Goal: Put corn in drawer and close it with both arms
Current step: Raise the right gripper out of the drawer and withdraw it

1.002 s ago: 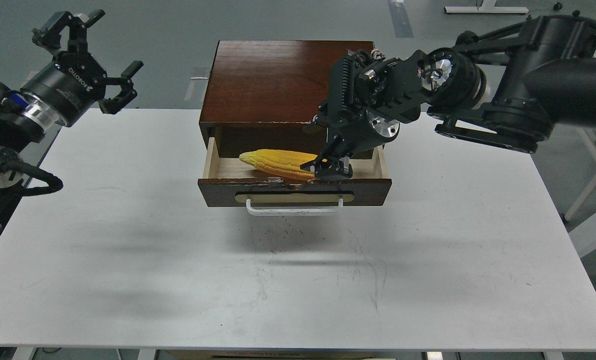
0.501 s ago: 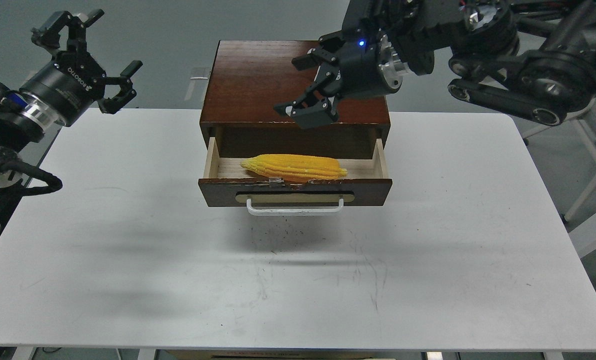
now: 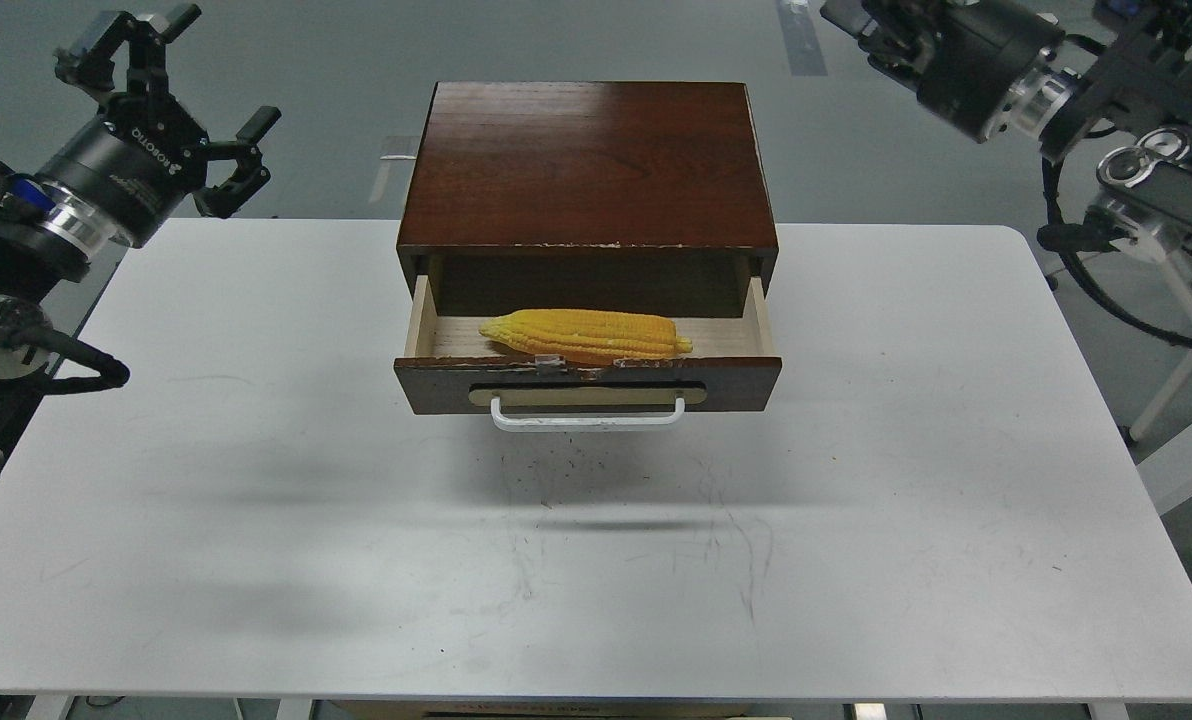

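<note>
The yellow corn (image 3: 586,335) lies lengthwise inside the open drawer (image 3: 588,392), its pointed end to the left, with nothing touching it. The drawer is pulled out from the dark brown cabinet (image 3: 588,160) and shows its white bar handle (image 3: 588,418) at the front. My left gripper (image 3: 224,66) is open and empty, raised off the table's far left corner, well left of the cabinet. My right gripper (image 3: 856,22) is high at the top right, past the cabinet's back right corner. It is cut by the top edge, so its fingers cannot be told apart.
The cabinet stands at the back middle of the white table (image 3: 596,560). The right arm's joints and cables (image 3: 1136,180) hang over the table's far right corner. Grey floor lies beyond the table.
My right gripper let go of the corn in the drawer, opened, then rose and drew back to the upper right. The corn settled flat. My left gripper shifted slightly up.
</note>
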Available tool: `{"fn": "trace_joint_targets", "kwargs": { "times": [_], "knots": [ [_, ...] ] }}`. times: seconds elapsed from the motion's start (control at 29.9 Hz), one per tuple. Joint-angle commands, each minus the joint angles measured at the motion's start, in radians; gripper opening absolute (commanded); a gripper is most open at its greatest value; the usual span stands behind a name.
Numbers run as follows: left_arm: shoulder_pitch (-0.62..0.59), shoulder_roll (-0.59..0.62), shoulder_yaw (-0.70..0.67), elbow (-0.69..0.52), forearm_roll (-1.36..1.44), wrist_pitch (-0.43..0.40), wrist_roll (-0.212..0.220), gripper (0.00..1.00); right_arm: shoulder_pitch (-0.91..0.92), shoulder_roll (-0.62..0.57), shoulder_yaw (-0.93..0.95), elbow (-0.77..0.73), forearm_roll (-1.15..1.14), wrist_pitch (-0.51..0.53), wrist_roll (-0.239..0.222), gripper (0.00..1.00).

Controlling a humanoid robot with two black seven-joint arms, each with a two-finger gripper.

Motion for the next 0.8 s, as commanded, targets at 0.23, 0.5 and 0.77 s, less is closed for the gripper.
{"fn": "trace_joint_targets", "kwargs": {
  "times": [0.23,0.5,0.77],
  "knots": [
    [0.0,-0.002,0.008,0.0,0.004,0.0,-0.007,0.99,-0.278,0.007,0.118,-0.124,0.415,0.024,0.0,1.0],
    [-0.003,0.011,0.004,-0.049,0.134,0.0,-0.022,0.99,-0.336,0.017,0.122,-0.175,0.705,0.196,0.0,1.0],
    [-0.076,0.051,-0.011,-0.271,0.473,0.0,-0.086,0.95,-0.376,0.042,0.117,-0.21,0.705,0.203,0.0,1.0]
  ]
}}
